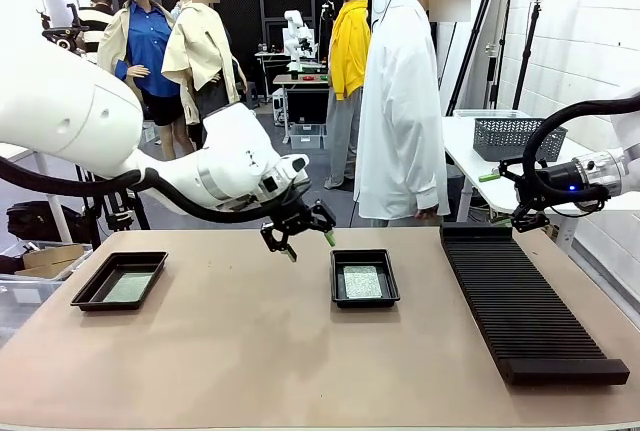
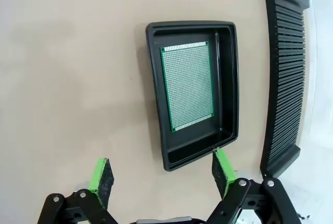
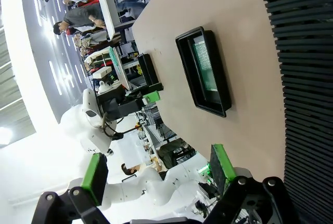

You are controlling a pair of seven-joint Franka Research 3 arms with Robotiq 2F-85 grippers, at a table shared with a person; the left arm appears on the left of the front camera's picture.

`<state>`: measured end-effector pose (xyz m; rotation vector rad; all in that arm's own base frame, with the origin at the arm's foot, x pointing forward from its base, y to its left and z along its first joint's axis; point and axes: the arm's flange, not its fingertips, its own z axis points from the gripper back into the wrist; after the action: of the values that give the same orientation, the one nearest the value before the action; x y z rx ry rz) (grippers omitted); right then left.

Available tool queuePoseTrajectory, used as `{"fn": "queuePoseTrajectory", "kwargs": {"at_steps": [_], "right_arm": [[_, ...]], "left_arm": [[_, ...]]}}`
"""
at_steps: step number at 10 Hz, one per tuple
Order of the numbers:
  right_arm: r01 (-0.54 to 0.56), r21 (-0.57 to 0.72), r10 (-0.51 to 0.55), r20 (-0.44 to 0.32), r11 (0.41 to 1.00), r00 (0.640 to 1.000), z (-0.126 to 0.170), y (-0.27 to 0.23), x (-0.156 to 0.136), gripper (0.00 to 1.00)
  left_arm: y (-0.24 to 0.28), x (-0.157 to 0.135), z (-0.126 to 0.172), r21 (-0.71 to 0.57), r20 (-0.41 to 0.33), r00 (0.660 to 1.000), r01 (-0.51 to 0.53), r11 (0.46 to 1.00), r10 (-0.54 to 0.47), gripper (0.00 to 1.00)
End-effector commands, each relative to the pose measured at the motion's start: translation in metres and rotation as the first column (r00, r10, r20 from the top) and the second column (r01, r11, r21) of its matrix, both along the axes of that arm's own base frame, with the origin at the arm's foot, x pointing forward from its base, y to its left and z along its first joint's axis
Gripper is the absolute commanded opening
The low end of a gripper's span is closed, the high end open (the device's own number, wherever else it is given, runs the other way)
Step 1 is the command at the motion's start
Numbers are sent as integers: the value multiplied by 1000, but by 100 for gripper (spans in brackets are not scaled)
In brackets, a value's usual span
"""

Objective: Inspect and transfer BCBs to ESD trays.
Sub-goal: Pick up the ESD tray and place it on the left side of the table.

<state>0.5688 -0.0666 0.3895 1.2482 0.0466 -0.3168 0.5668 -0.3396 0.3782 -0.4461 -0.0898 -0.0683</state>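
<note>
Table (image 1: pixel 250 361): tan top, shared with a person (image 1: pixel 402 101) in a white coat standing at the far side.

Centre tray (image 1: pixel 365 277): shallow black tray near the middle of the table, holding one green circuit board (image 1: pixel 362 282) flat on its floor. In the left wrist view the same tray (image 2: pixel 229 86) shows the board (image 2: pixel 187 86) lying towards one long wall, with a bare strip of floor along the other.

Left tray (image 1: pixel 119 280): matching black tray near the table's left side, well apart from the centre tray; a pale green board (image 1: pixel 128 287) lies flat inside it.

Rack (image 1: pixel 525 301): long black ribbed rack along the table's right side, apart from both trays.

Left end effector (image 1: pixel 298 233): hangs above the table just left of and behind the centre tray, fingers spread, pinching nothing. Its green pads (image 2: pixel 101 177) stand wide in the wrist view.

Right end effector (image 1: pixel 510 196): raised near the far end of the rack, fingers spread and empty.

Mesh basket (image 1: pixel 515 136): grey, on a white side table behind the rack.
</note>
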Motion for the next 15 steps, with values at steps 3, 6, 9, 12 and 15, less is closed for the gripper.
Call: {"fn": "queuePoseTrajectory", "kwargs": {"at_steps": [3,6,9,12,15], "right_arm": [[8,-5,-8,-7,1000,1000,0,1,1,100],[8,-5,-8,-7,1000,1000,0,1,1,100],[8,-5,-8,-7,1000,1000,0,1,1,100],[8,-5,-8,-7,1000,1000,0,1,1,100],[8,-5,-8,-7,1000,1000,0,1,1,100]], "left_arm": [[-29,1,-16,118,7,1000,9,993,-10,100],[-50,3,-30,208,10,1000,2,978,-4,100],[-67,11,-40,254,13,1000,-8,967,4,100],[-62,5,-44,226,7,1000,14,974,-16,100],[-62,5,-44,226,7,1000,14,974,-16,100]]}}
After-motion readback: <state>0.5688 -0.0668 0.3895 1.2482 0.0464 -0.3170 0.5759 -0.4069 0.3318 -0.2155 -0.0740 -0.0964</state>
